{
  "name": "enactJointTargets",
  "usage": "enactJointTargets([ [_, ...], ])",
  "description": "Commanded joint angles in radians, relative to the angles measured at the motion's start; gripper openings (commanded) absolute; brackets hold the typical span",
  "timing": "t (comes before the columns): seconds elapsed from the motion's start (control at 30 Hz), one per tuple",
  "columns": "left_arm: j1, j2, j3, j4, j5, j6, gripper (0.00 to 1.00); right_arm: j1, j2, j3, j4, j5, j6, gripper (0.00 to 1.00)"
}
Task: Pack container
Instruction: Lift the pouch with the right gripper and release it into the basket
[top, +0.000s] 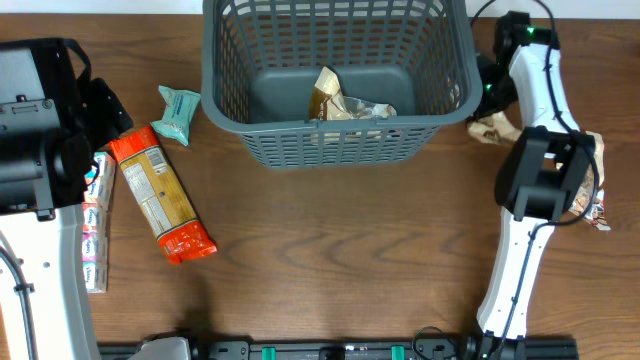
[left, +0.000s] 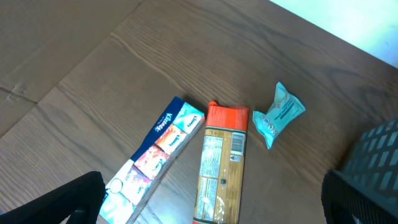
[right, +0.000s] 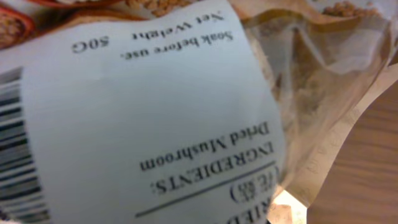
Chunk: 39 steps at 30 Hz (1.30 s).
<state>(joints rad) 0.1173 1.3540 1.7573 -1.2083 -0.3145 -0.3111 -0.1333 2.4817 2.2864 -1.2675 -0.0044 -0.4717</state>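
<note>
Counter (top: 330, 250) first, working outward from my end. On my left a tissue strip (left: 152, 155), an orange pasta pack (left: 221, 168) and a teal snack pack (left: 280, 113) lie flat. The strip and pasta pack sit side by side with the teal pack apart, so each should lift out singly, I judge. My left tool (left: 211, 193) hangs over them, spread as wide as it goes and holding nothing.

On my right a crinkled bag (top: 592, 165) lies by the arm's elbow. Further out, my right tool (top: 492, 100) is closed right down, just beside the container's right wall. Its own camera is filled by the mushroom bag (right: 155, 106), label pressed close. I reckon it's pinching thin film, though the fingers themselves are out of sight.

Farthest, the container (top: 340, 128) stands upright at centre, one brown bag (top: 345, 103) in its bottom. The next move calls for lifting the load clear of that thick rim.
</note>
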Motion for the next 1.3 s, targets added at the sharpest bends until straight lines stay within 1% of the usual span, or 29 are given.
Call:
enactJointTargets([
  [0.0,0.005,-0.002,0.002,-0.009,-0.008,-0.005,1.0,-0.008,-0.199,0.012,0.021,-0.007,0.003,0.01],
  [0.3,0.005,-0.002,0.002,-0.022,-0.009,-0.005,1.0,-0.007,-0.475,0.012,0.129,-0.004,0.007,0.01],
  [0.37,0.005,-0.002,0.002,-0.022,-0.009,-0.005,1.0,0.005,-0.526,0.012,0.156,-0.025,-0.016,0.01],
  [0.43,0.005,-0.002,0.002,-0.022,-0.009,-0.005,1.0,0.028,-0.57,0.012,0.161,-0.102,-0.122,0.01],
  [0.57,0.005,-0.002,0.002,-0.022,-0.009,-0.005,1.0,0.098,-0.65,0.012,0.15,-0.296,-0.398,0.01],
  [0.7,0.005,-0.002,0.002,-0.022,-0.009,-0.005,1.0,0.198,-0.693,0.012,0.152,-0.372,-0.595,0.01],
  [0.77,0.005,-0.002,0.002,-0.025,-0.009,-0.005,1.0,0.25,-0.695,0.012,0.145,-0.389,-0.694,0.01],
  [0.83,0.005,-0.002,0.002,-0.029,-0.009,-0.005,1.0,0.291,-0.687,0.011,0.145,-0.396,-0.741,0.01],
  [0.93,0.005,-0.002,0.002,-0.04,-0.009,-0.005,1.0,0.356,-0.644,0.011,0.135,-0.396,-0.742,0.01],
  [1.03,0.005,-0.002,0.002,-0.045,-0.009,-0.005,1.0,0.382,-0.594,0.011,0.111,-0.393,-0.742,0.01],
  [1.17,0.005,-0.002,0.002,-0.048,-0.009,-0.005,1.0,0.387,-0.496,0.011,0.076,-0.379,-0.741,0.01],
  [1.27,0.005,-0.002,0.002,-0.048,-0.009,-0.005,1.0,0.379,-0.397,0.01,0.07,-0.322,-0.71,0.01],
])
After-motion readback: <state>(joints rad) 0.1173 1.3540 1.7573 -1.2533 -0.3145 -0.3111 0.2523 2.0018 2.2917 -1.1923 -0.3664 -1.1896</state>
